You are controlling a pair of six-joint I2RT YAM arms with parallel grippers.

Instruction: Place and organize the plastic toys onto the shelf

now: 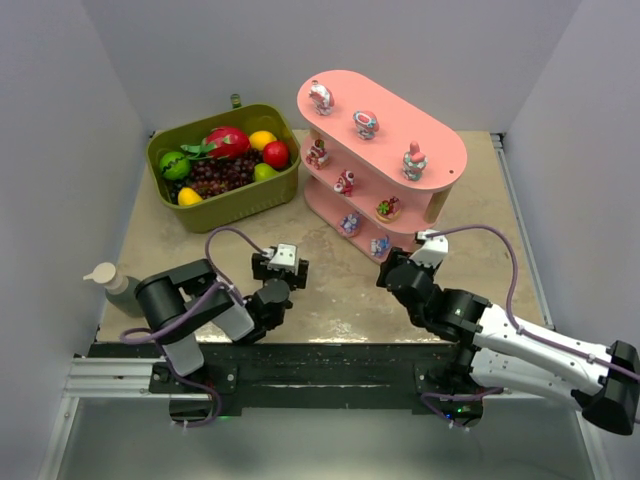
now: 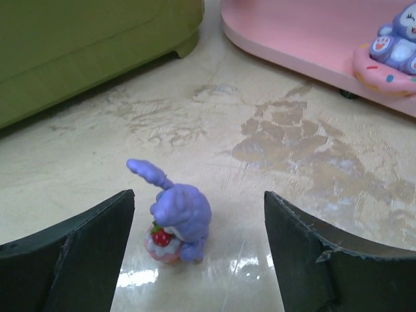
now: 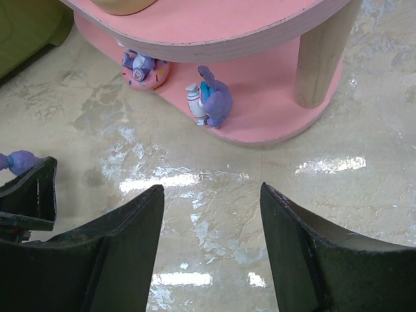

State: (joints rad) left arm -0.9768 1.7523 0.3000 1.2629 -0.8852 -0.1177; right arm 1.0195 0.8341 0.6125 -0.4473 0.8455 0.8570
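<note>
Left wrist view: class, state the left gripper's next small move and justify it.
Probably close on the purple bunny: it stands on the table between the fingers of the open left gripper, not yet on the shelf.

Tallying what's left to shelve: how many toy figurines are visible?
9 figurines. Shelf: three on the top board, three on the middle, two on the bottom. One purple bunny stands on the table inside the open left gripper. More may hide under the boards.

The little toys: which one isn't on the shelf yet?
The purple bunny hugging a strawberry: it is down on the table, while every other toy sits on the pink shelf.
</note>
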